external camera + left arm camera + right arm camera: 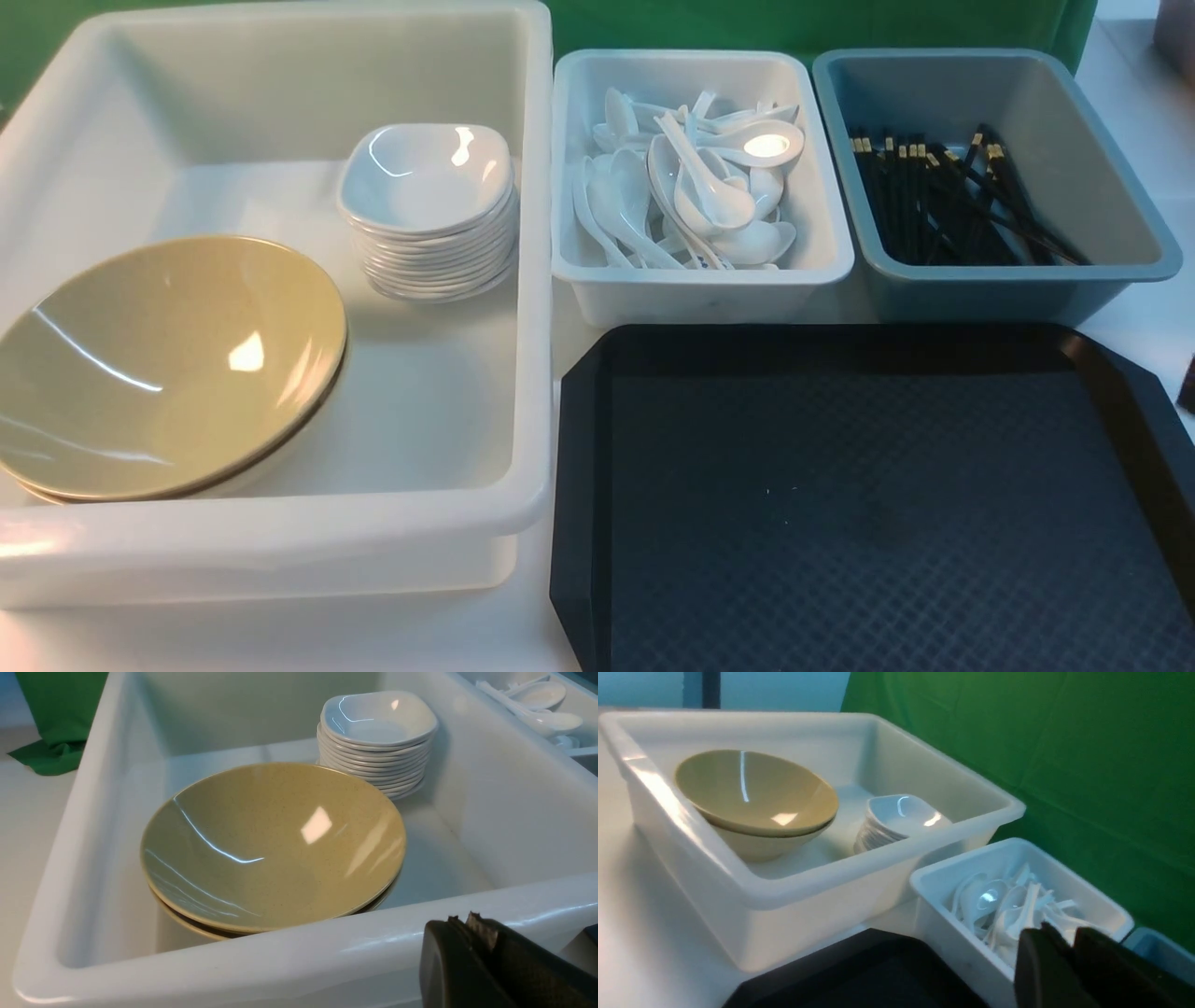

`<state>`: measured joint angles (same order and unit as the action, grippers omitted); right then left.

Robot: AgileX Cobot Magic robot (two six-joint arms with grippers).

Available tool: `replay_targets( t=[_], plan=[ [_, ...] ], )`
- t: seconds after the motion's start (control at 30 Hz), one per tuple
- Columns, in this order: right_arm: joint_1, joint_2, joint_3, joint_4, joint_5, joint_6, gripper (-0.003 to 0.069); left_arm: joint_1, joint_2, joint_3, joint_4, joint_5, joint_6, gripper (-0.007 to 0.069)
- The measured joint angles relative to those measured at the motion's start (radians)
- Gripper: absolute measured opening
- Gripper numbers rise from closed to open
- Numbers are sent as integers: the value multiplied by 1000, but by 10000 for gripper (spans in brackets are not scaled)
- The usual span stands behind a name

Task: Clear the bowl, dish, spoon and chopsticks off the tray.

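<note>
White tabletop, green backdrop. Tray [868,504]: bare, so clearing looks complete. Bowl [168,364] and dish [425,177], each topping a stack, in the large white bin [280,532]. Spoon among others in the small white bin [700,285]; chopsticks [952,201] in the grey-blue bin [990,285]. Left gripper [472,938]: closed, empty, near the bin's rim. Right gripper [1064,956]: nearly closed, empty. 3 bins crowd together.

The mustard-tan bowl [168,364] is glossy and faintly speckled. The stacked white dish [427,177] and soup spoons [695,182] look like glazed ceramic. The black tray [868,504] is matt plastic, diamond-textured. The large white bin [280,541] is smooth, semi-gloss plastic. The green backdrop [1064,765] is cloth.
</note>
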<state>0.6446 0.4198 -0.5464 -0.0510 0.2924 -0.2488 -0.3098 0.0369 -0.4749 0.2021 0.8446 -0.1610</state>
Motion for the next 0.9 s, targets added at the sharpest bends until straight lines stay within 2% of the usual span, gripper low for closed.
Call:
replay_targets(
  t=[0.03,0.07,0.27,0.3,0.33,0.5,0.63,0.8,0.9],
  plan=[
    [-11,-6,11,-10,-13,8,73,0,0,0,0,0,0,-8],
    [-73,-36,60,-34,-74,46,39,0,0,0,0,0,0,-8],
    [-380,-172,279,-54,-236,189,33,0,0,0,0,0,0,-8],
    [-380,-178,287,-54,-239,189,33,0,0,0,0,0,0,-8],
    [-483,-232,357,-55,-258,241,33,0,0,0,0,0,0,-8],
    [-662,-384,529,-57,-233,364,31,0,0,0,0,0,0,-8],
    [-715,-427,573,-57,-157,391,31,0,0,0,0,-2,0,-8],
    [-721,-431,575,-62,13,400,31,0,0,0,0,-3,0,-8],
    [-721,-431,575,-62,27,407,31,0,0,0,0,-3,0,-8]
  ],
)
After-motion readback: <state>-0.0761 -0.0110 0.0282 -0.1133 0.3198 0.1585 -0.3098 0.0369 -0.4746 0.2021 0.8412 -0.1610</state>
